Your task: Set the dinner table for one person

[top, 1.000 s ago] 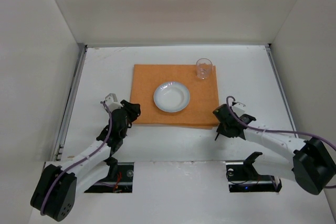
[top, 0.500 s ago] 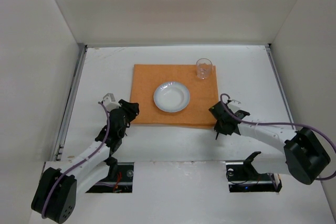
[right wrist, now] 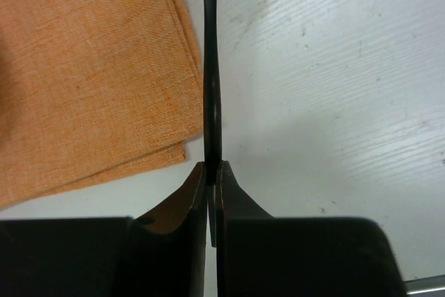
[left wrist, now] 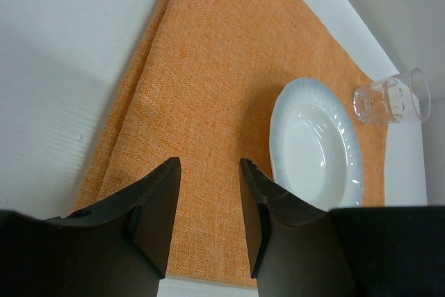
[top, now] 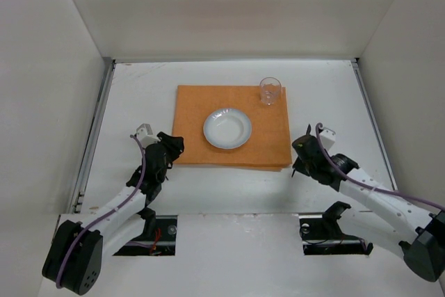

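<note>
The white dinner table (top: 139, 95) holds an orange mat (top: 233, 113) with a white plate (top: 227, 128) in its middle and a clear glass (top: 270, 91) at its far right corner. My left gripper (top: 175, 145) is open and empty, low over the mat's near left corner (left wrist: 208, 81), with the plate (left wrist: 316, 147) and glass (left wrist: 389, 97) ahead of it. My right gripper (top: 300, 151) is shut on a thin black utensil (right wrist: 211, 67), seen edge-on. It is over bare table (right wrist: 334, 88), just right of the mat's near right corner (right wrist: 83, 67).
Metal rails run along the table's left edge (top: 94, 137) and right edge (top: 368, 116). White walls enclose the back and both sides. The mat's near right corner shows two slightly offset layers (right wrist: 160, 154).
My right gripper has closed on the utensil and risen a little, staying by the mat's near right corner. The left arm has barely moved.
</note>
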`<state>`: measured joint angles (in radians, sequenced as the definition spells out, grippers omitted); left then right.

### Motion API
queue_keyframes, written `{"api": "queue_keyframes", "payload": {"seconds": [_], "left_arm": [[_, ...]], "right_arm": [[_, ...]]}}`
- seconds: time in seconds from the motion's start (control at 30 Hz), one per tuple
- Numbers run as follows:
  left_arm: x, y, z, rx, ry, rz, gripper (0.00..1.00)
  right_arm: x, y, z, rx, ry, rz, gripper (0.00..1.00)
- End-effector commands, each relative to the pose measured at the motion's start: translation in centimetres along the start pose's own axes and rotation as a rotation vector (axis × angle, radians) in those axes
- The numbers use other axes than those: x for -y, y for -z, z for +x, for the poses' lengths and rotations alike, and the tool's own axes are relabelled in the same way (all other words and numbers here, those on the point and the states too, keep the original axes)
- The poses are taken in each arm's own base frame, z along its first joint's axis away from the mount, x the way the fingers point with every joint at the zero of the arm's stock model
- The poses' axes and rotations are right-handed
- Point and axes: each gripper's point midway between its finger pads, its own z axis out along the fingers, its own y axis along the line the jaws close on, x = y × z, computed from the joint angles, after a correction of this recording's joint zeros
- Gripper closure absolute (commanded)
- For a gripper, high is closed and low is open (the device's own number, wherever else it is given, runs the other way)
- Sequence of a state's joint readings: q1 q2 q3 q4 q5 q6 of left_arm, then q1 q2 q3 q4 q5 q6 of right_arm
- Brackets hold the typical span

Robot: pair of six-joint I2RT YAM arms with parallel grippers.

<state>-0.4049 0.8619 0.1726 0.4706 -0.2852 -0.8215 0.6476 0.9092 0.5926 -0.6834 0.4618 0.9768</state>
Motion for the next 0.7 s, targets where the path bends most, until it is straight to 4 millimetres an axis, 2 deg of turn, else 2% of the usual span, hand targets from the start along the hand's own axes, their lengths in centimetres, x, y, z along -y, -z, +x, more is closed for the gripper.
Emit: {"api": "queue_keyframes", "payload": {"seconds": [0.0, 0.07, 0.17, 0.27, 0.33, 0.5, 0.67], "left_arm": [[0.7, -0.1, -0.3, 0.011, 0.021, 0.026, 0.63], [0.9, 0.0, -0.5, 0.014, 0.023, 0.033, 0.63], [0.7, 0.1, -0.8, 0.031, 0.017, 0.03, 0.63], [0.3, 0.0, -0.8, 0.03, 0.013, 0.015, 0.63], [0.3, 0.0, -0.8, 0.031, 0.011, 0.016, 0.63], [0.0, -0.4, -0.2, 0.013, -0.002, -0.002, 0.63], [0.0, -0.5, 0.0, 0.01, -0.005, -0.004, 0.63]], "right_arm": [[-2.0, 1.8, -2.8, 0.069, 0.088, -0.058, 0.97], [-3.8, 1.9, -2.6, 0.042, 0.153, -0.102, 0.97], [-8.4, 2.0, -1.7, 0.034, 0.233, -0.249, 0.98], [-12.6, 1.3, -0.5, 0.001, 0.291, -0.39, 0.98], [-14.4, 0.5, 0.2, -0.012, 0.308, -0.444, 0.98], [-15.8, -1.8, 0.0, -0.001, 0.264, -0.488, 0.98], [-14.8, -3.8, -1.1, 0.008, 0.205, -0.448, 0.97]]}}
